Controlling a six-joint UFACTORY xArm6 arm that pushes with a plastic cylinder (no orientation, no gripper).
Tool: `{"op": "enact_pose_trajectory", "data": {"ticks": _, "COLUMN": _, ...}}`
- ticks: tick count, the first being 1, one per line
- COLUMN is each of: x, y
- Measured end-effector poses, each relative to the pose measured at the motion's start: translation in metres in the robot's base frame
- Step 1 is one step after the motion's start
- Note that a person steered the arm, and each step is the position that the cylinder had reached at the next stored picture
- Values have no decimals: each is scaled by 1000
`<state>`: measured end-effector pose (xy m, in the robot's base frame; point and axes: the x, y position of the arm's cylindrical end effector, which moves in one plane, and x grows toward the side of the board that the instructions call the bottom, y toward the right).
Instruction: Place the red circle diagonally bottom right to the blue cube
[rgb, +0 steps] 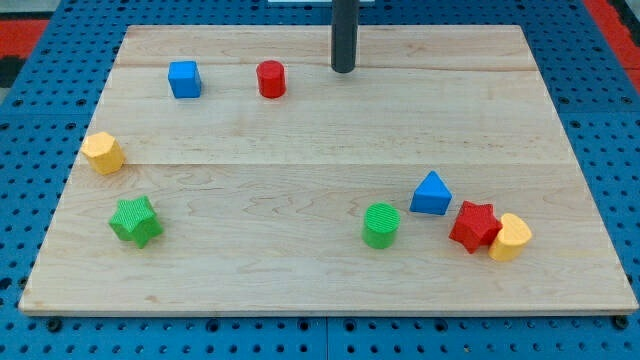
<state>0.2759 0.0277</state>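
eight blocks are sitting on the wooden board (300, 150): yellow hexagon (103, 153) hugging the view's left edge, green star (135, 220), blue cube (184, 79), red circle (271, 79) just right of it, green cylinder (381, 225), blue triangle (432, 194), red star (474, 225) touching a yellow heart (510, 238). my tip (343, 70) is resting right of the red circle, apart; fingerless.

Legible text, labels, brands, numbers, signs: none found; wooden board (330, 120) plain, coloured blocks unmarked, blue pegboard surround (40, 330) bears no lettering
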Motion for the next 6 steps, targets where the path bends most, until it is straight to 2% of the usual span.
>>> {"op": "enact_pose_trajectory", "data": {"ticks": 1, "x": 0, "y": 0}}
{"op": "enact_pose_trajectory", "data": {"ticks": 5, "x": 4, "y": -94}}
{"op": "enact_pose_trajectory", "data": {"ticks": 6, "x": 26, "y": -117}}
